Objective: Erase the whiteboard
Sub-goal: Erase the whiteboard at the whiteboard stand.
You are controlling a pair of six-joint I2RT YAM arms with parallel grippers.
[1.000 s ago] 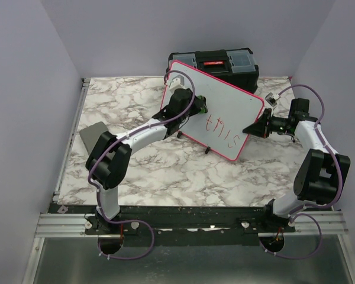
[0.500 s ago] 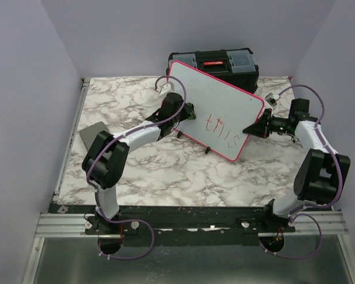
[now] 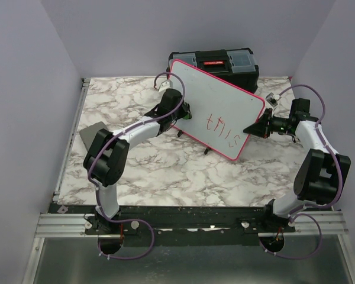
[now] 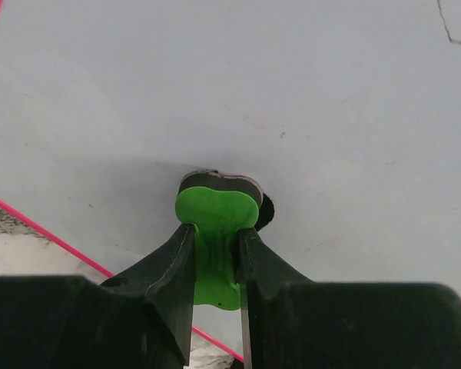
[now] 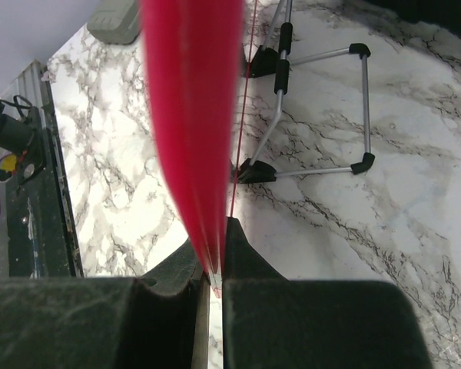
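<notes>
1. Because the whiteboard [image 3: 216, 103] stands tilted on thin wire feet [image 5: 366, 108] on the marble worktop [image 3: 165, 171], just in front of the black toolbox [image 3: 216, 62], it likely tips or slides easily: light, stiff, slick-faced
2. Right claw [image 3: 252, 128] is pinched tight on the pink rim [image 5: 192, 115] at the board's right edge, a sound place to brace it
3. Left claw [image 4: 215, 238] is clamped on a green-backed eraser [image 4: 215, 207], its pad pressed to the white face near the left side
4. Red writing [image 3: 225, 131] sits low and right, unwiped; firm strokes probably need that rim hold
</notes>
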